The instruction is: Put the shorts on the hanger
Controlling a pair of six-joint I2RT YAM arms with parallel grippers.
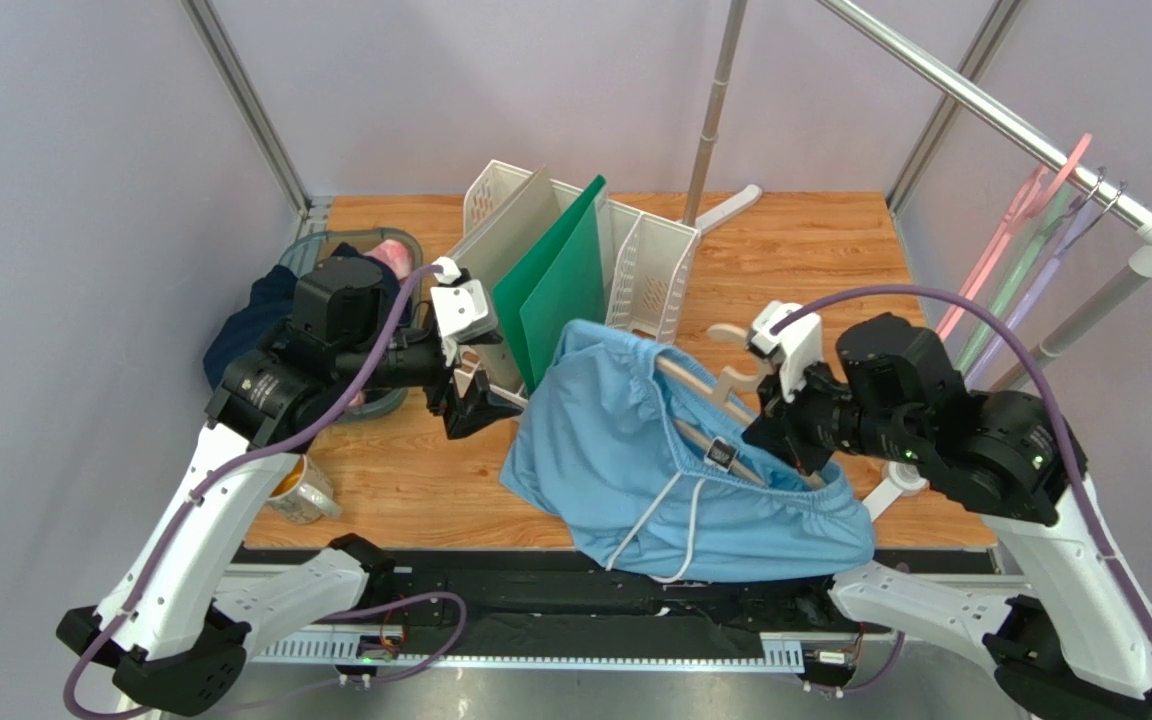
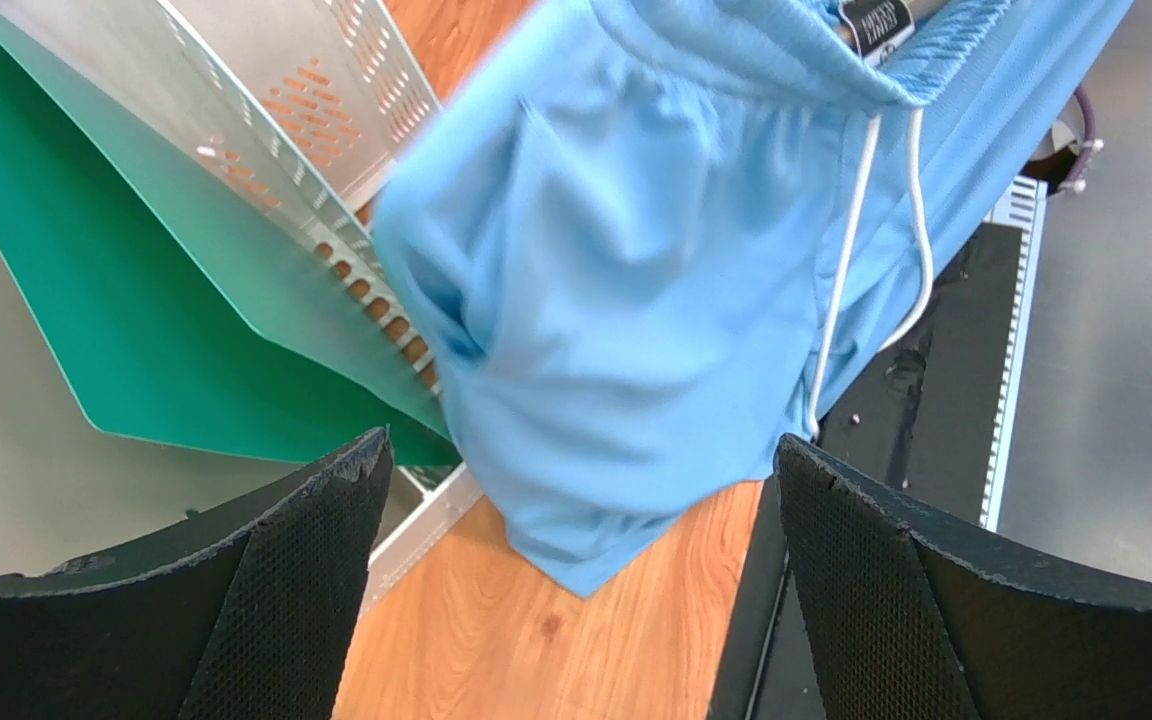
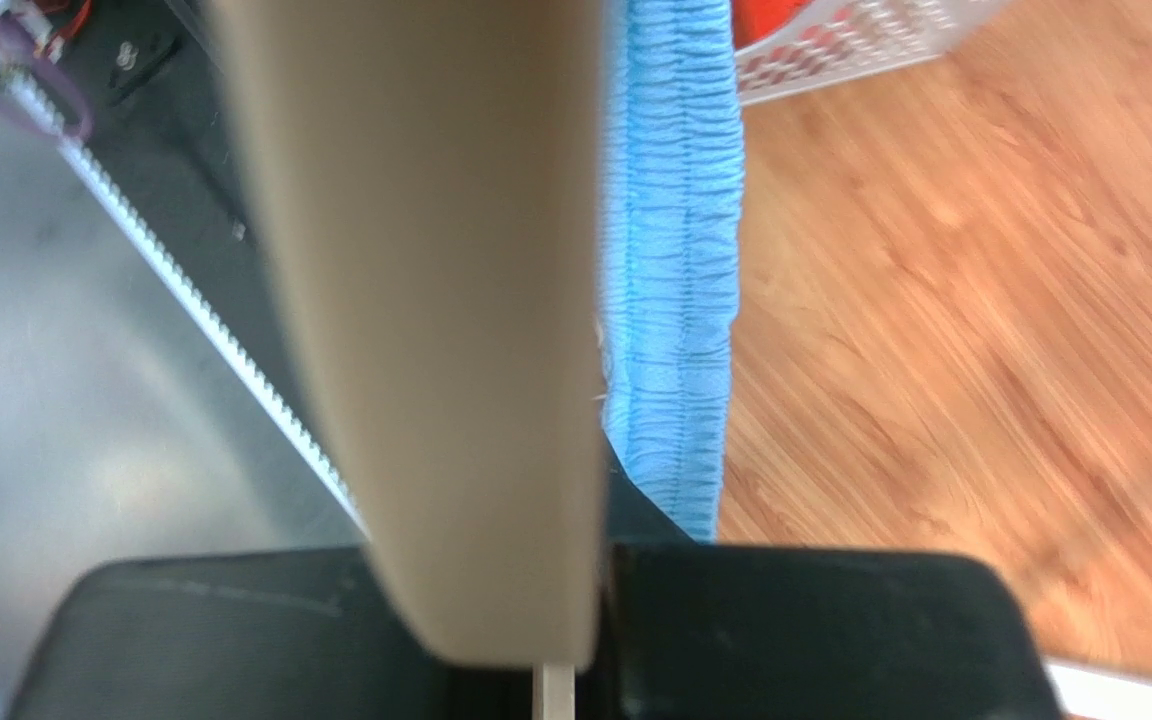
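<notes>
The shorts (image 1: pixel 642 450) hung draped on the hanger (image 1: pixel 705 386), near the front of the tabletop (image 1: pixel 808 248). One beige arm of the hanger ran into the open waistband, and its hook (image 1: pixel 728 333) stuck out past the fabric toward the rack (image 1: pixel 650 267). The gathered waistband sagged to the right, with the white drawstring (image 1: pixel 668 528) looping down over the cloth. The lower edge of the shorts reached the black strip (image 1: pixel 507 578) along the tabletop's near edge. Whether the fabric rested on the wood or hung clear of it could not be told.

The right fingers (image 3: pixel 823 638) were clamped on the hanger's arm. In the right wrist view the broad beige wood ran straight down between them, with the ruched blue waistband just beside it.

The left fingers (image 2: pixel 297 593) stood wide apart and held nothing. They were just left of the shorts, apart from the cloth, by the foot of the rack. The left wrist view looked between them at one blue leg and its hem over the wood.

The rack held a green folder (image 1: pixel 564 285) and a grey one (image 1: pixel 515 240), both leaning. A navy garment (image 1: pixel 252 323) lay at the tabletop's far left. Thin pink, green and purple hangers (image 1: pixel 1040 225) hung from a rail (image 1: pixel 973 98) at the right.
</notes>
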